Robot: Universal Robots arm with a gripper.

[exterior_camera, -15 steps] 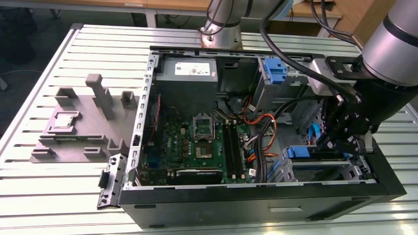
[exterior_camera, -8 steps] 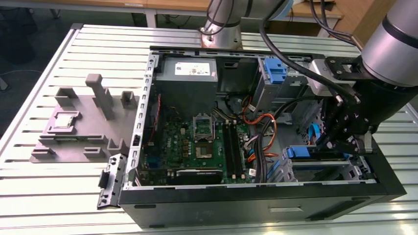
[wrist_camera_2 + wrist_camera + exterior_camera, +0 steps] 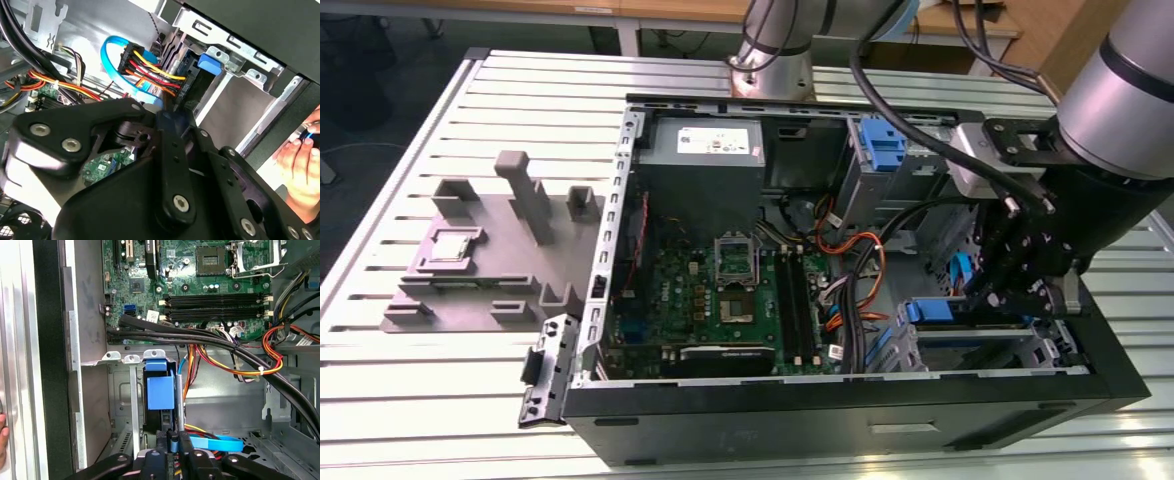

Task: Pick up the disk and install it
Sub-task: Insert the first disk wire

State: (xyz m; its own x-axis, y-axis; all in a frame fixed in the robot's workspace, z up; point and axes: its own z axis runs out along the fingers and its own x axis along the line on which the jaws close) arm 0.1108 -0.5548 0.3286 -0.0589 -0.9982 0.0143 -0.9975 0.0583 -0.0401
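Note:
The disk point(image 3: 160, 392) stands on edge in the drive bay at the front corner of the open computer case, its blue carrier bracket point(image 3: 931, 310) showing between the bay's metal rails. My gripper point(image 3: 174, 442) is directly over it. The two black fingers sit close together with a thin strip of the blue carrier between them. In the second wrist view the black finger linkages point(image 3: 170, 150) converge toward the bay, and the carrier's blue tab point(image 3: 209, 62) shows beyond them. The disk's label face is hidden.
Bundled black cables point(image 3: 210, 337) and orange-red-yellow wires point(image 3: 272, 360) cross just beside the bay, with a blue flat cable point(image 3: 220, 442) below. The motherboard point(image 3: 720, 290), a grey power supply point(image 3: 707, 140) and another blue bracket point(image 3: 887, 150) fill the case. A person's hand point(image 3: 300, 160) is outside the case wall.

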